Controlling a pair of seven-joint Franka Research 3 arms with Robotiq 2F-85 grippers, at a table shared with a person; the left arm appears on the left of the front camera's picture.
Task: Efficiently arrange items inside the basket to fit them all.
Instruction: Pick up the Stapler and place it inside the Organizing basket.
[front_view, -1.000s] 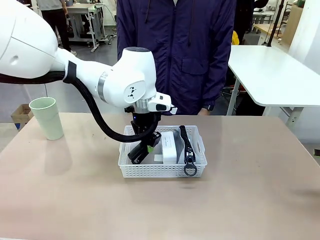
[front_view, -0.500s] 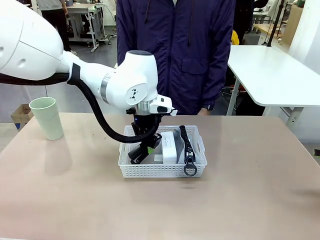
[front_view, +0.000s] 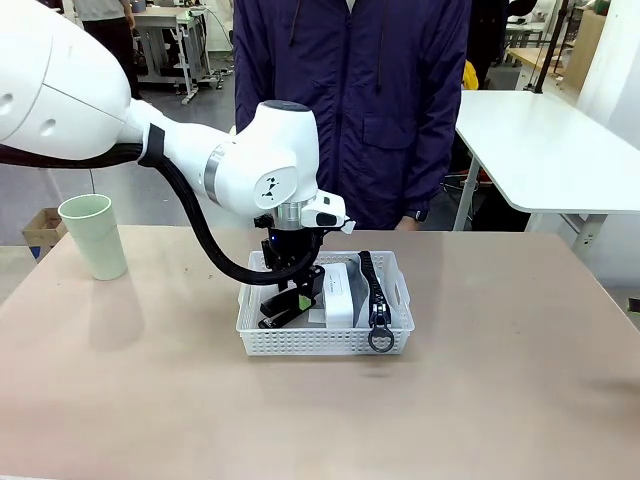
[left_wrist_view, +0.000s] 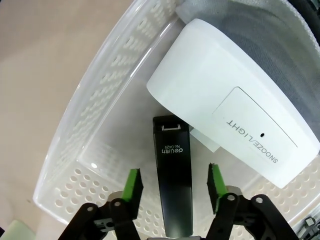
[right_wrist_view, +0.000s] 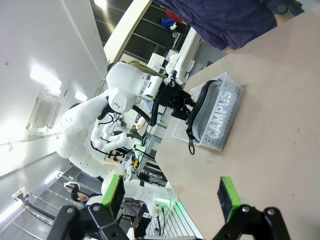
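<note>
**L gripper open over the stapler in the basket**

The L gripper (front_view: 288, 300) reaches down into the basket (front_view: 320, 342), at the end farther from the pouch (front_view: 392, 300). Its jaws stand apart at about medium width. In the L wrist view the stapler (left_wrist_view: 171, 150) lies on the basket floor between the two green pads (left_wrist_view: 132, 182), lengthwise along the fingers. There is a gap on each side, so the pads do not touch it and the gripper holds nothing.

The box (left_wrist_view: 230, 125) lies just beyond the fingertips and to one side, w/ its printed face up. One corner is at the far end of the stapler; whether they touch, I cannot tell. The pouch is past the box, on the side away from the gripper, against the basket wall. Its black zipper is on top and the ring pull hangs at the front wall.

The cup (front_view: 93, 235) stands upright on the table (front_view: 480, 400), outside the basket and well apart from the L gripper.

The R gripper (right_wrist_view: 170, 195) has its jaws wide w/ nothing between them. The basket is well ahead of its fingertips.
</note>
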